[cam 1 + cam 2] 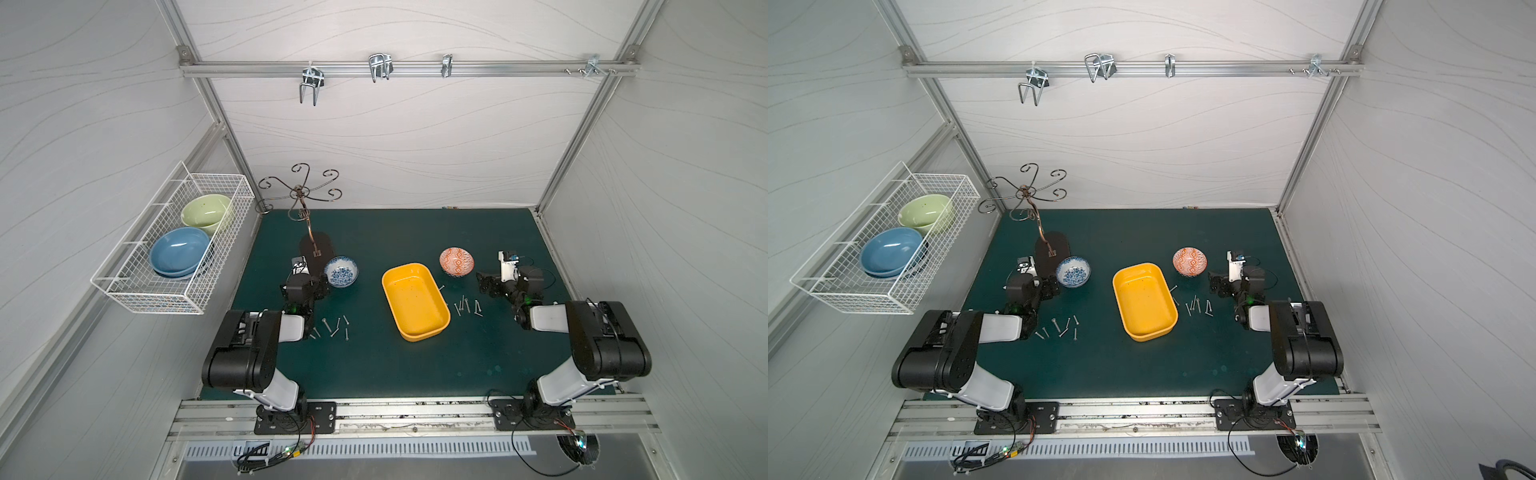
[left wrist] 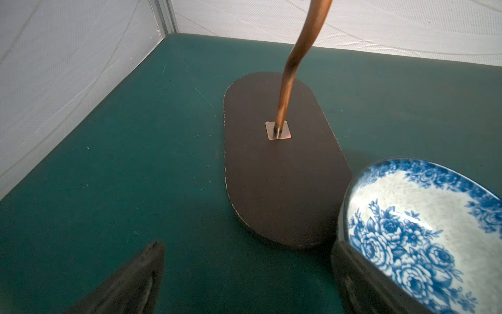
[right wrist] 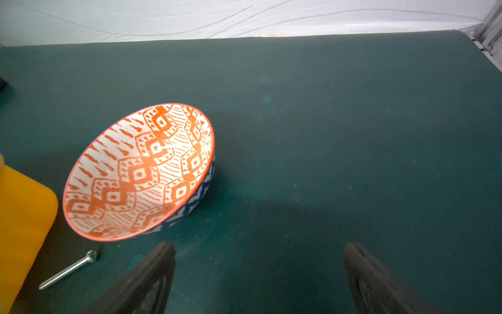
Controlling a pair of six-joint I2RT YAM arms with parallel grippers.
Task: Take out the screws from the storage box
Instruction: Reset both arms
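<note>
The green mat (image 1: 374,365) carries everything but the white wire basket (image 1: 124,291). The basket hangs on the wall far to the left of the storage box (image 1: 415,299) and holds a pale green bowl (image 1: 205,212) and blue bowls (image 1: 178,251).

The yellow storage box lies near the middle of the mat, with its long side running slightly askew. Left of the box's far end is a copper hook stand (image 1: 316,249) on a dark oval base. The blue-flowered bowl (image 1: 340,271) is between that base and the box, and the orange-patterned bowl (image 1: 456,261) is just beyond the box's far right corner.

The left gripper (image 2: 247,244) hovers on the stand's side of the flowered bowl with its fingers spread wide, gripping nothing. One finger is right by that bowl's wall, though contact cannot be judged. The right gripper (image 3: 259,244) is to the right of the box, past the orange bowl, with its fingers also wide apart over bare mat.

The screws (image 1: 335,326) visible all lie on the mat outside the box. One cluster lies well left of the box's near end, a second cluster (image 1: 462,306) just right of its right side, and a single screw (image 3: 68,269) just beside its right rim.
</note>
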